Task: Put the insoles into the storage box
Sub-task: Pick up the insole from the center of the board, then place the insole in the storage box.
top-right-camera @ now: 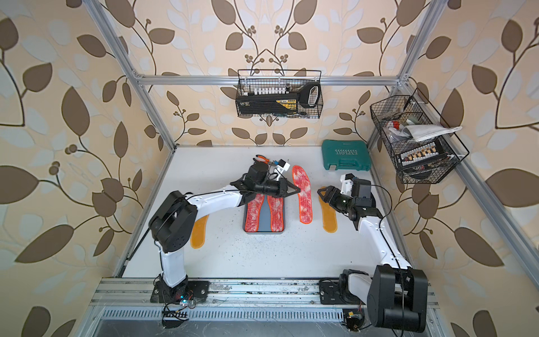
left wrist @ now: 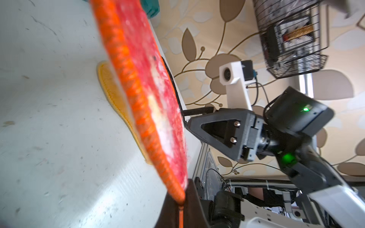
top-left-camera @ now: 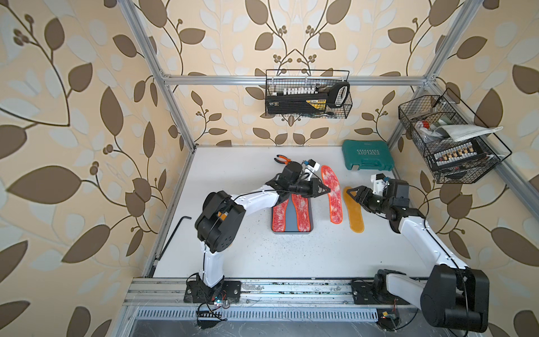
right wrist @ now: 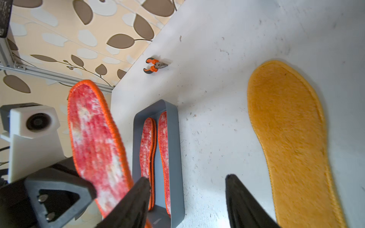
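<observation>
Left fingers (top-left-camera: 327,190) are clenched on the edge of a red-speckled insole (top-left-camera: 334,205), lifted just beside the storage box (top-left-camera: 292,223), its long axis roughly parallel to the box's; the left arm is nearer. Right fingers (right wrist: 241,204) stand released above an orange-yellow insole (top-left-camera: 356,216) farther from the box.
</observation>
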Robot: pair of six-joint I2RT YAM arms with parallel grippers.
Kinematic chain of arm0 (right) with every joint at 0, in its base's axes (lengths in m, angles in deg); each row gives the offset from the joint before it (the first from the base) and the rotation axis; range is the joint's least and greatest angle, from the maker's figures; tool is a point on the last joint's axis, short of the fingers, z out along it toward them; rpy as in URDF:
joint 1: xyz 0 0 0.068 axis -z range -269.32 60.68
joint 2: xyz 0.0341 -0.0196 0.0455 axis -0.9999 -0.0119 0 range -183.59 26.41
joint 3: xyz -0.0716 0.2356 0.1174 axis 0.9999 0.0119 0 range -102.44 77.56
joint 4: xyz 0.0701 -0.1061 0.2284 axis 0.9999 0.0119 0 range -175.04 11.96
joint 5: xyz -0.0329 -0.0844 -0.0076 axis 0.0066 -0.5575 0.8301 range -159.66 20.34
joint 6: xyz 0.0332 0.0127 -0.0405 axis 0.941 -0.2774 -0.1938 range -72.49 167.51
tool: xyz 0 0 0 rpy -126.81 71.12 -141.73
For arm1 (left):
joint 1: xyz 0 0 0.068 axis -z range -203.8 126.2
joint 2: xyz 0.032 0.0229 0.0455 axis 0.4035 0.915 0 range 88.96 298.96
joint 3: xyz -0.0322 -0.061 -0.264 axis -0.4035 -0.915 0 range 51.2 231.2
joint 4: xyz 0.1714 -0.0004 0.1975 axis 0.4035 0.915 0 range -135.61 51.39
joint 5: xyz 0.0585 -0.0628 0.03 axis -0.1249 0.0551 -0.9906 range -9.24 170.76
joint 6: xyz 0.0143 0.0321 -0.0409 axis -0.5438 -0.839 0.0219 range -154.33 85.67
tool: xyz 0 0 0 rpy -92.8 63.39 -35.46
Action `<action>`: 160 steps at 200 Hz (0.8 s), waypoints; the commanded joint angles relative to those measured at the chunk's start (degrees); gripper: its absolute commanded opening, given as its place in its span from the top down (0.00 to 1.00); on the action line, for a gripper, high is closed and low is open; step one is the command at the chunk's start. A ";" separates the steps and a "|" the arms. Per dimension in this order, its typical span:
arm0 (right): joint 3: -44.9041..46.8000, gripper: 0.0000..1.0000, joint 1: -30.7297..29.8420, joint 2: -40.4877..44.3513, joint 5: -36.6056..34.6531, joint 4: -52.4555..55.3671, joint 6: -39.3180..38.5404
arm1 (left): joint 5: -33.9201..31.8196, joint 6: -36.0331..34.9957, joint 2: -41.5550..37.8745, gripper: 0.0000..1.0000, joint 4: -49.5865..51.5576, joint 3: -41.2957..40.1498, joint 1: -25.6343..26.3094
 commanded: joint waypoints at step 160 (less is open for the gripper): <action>6.93 0.20 -29.28 -2.57 -31.83 -19.53 -10.18 | 13.90 -18.74 -12.72 1.00 8.66 -19.03 -17.93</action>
